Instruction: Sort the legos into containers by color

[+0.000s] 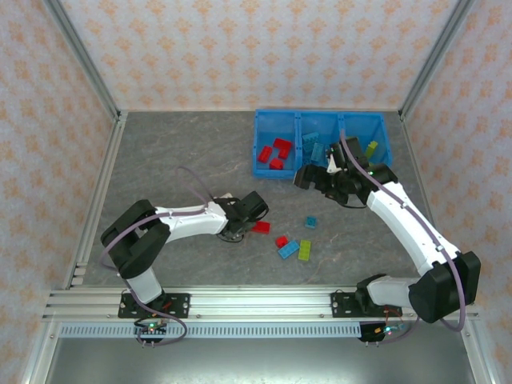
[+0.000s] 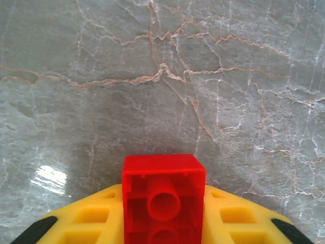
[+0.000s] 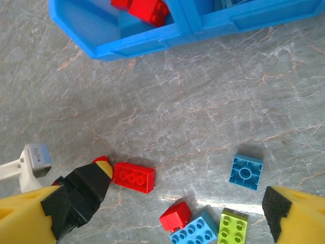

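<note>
The grey marbled table (image 1: 176, 160) is taking up most of the overhead view, with patterned walls (image 1: 240, 48) standing round it; the long blue bin (image 1: 258, 144) is sitting right of centre in the upper half, its three compartments running left to right. The left compartment is holding four red bricks (image 1: 276, 152); the middle one is holding light blue bricks (image 1: 314, 144), two that I can make out; the right one is showing a single yellow-green brick (image 1: 372, 148), the right arm (image 1: 400, 216) crossing that end and hiding part of it.

The right gripper (image 3: 165, 201) is hanging just below the bin's front wall, its fingers spreading wide with nothing between them; the left gripper (image 2: 163, 195), lower left of centre in the overhead view, is clamping one long red brick (image 2: 162, 170), its hollow underside facing the wrist camera and yellow fingers (image 2: 91, 218) pressing on either side.

In the right wrist view five loose bricks are lying on the table: a long red brick is lying beside the left gripper; a small red brick (image 3: 175, 216), a light blue brick (image 3: 195, 231) and a green brick (image 3: 232, 229) are huddling at lower centre; a square blue brick (image 3: 246, 172) is lying studs-down, apart, to the right.

A small grey block (image 3: 38, 157) at the left edge is carrying marks too blurred to read.
</note>
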You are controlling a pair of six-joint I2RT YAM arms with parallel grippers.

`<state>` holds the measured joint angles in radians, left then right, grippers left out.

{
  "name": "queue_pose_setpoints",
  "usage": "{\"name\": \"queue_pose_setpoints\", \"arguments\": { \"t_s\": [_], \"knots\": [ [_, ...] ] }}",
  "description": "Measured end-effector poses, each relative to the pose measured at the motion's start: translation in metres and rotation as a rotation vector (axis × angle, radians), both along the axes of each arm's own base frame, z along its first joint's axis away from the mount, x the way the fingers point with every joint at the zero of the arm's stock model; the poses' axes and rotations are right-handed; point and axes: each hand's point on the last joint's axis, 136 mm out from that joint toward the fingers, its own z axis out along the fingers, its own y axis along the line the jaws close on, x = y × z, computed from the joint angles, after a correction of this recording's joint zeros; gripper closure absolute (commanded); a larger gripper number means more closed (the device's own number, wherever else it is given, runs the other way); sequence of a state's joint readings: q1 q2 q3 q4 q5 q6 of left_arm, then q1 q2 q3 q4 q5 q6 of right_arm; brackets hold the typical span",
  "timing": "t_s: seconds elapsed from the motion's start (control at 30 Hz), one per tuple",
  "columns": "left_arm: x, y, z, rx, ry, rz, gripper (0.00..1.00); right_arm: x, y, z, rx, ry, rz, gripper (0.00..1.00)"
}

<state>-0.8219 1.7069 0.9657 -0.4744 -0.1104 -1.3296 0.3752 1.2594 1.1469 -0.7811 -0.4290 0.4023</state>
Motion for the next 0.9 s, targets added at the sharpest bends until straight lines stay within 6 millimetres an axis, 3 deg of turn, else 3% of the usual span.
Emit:
{"name": "queue_pose_setpoints", "arguments": {
  "t_s": [0.17, 0.23, 0.3, 0.4, 0.5, 0.6, 0.73, 0.83, 0.9],
  "knots": [
    [0.001, 0.004, 0.014, 0.008, -0.029, -0.012, 0.82, -0.017, 0.024, -0.005, 0.009, 0.02, 0.135, 0.01],
    [0.005, 0.005, 0.032, 0.005, -0.067, -0.028, 0.83, -0.029, 0.038, -0.013, -0.006, 0.046, 0.213, 0.01],
    [0.018, -0.001, 0.063, 0.012, -0.13, -0.066, 0.83, -0.04, 0.051, -0.019, -0.013, 0.069, 0.281, 0.01],
    [0.052, -0.02, 0.12, -0.001, -0.261, -0.113, 0.84, -0.049, 0.056, -0.021, -0.013, 0.075, 0.315, 0.01],
    [0.098, -0.035, 0.177, -0.019, -0.396, -0.134, 0.84, -0.047, 0.048, -0.016, -0.037, 0.043, 0.272, 0.01],
    [0.146, -0.042, 0.208, 0.005, -0.473, -0.145, 0.84, -0.044, 0.038, -0.006, -0.056, -0.008, 0.223, 0.01],
    [0.219, -0.067, 0.212, 0.066, -0.514, -0.185, 0.81, -0.042, 0.026, 0.004, -0.076, -0.057, 0.161, 0.01],
    [0.253, -0.084, 0.186, 0.114, -0.485, -0.219, 0.71, -0.045, 0.02, 0.002, -0.081, -0.059, 0.131, 0.01],
    [0.265, -0.088, 0.165, 0.141, -0.454, -0.236, 0.64, -0.046, 0.018, 0.0, -0.083, -0.053, 0.117, 0.01]
  ]
}}
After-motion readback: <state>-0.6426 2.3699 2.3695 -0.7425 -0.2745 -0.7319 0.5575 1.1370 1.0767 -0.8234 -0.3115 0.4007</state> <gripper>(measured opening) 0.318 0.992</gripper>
